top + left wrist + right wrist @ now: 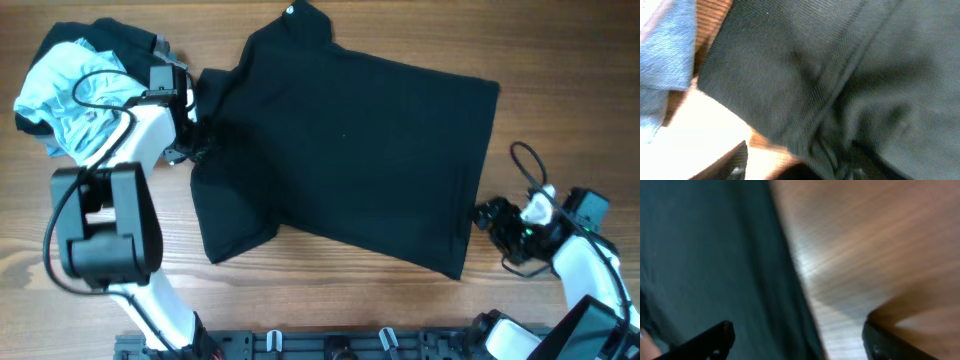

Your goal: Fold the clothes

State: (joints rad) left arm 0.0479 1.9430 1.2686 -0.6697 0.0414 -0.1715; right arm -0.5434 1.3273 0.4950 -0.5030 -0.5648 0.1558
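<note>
A black T-shirt lies spread flat on the wooden table, collar at the left and hem towards the right. My left gripper is at the shirt's left sleeve. In the left wrist view its jaws stand apart, and bunched black sleeve fabric covers the right finger. My right gripper is low at the shirt's hem near the right front corner. It is open, with the hem edge between the fingers, one finger over cloth and one over bare wood.
A heap of other clothes, light blue and black, lies at the far left behind my left arm; the light blue cloth also shows in the left wrist view. A black cable loops by my right arm.
</note>
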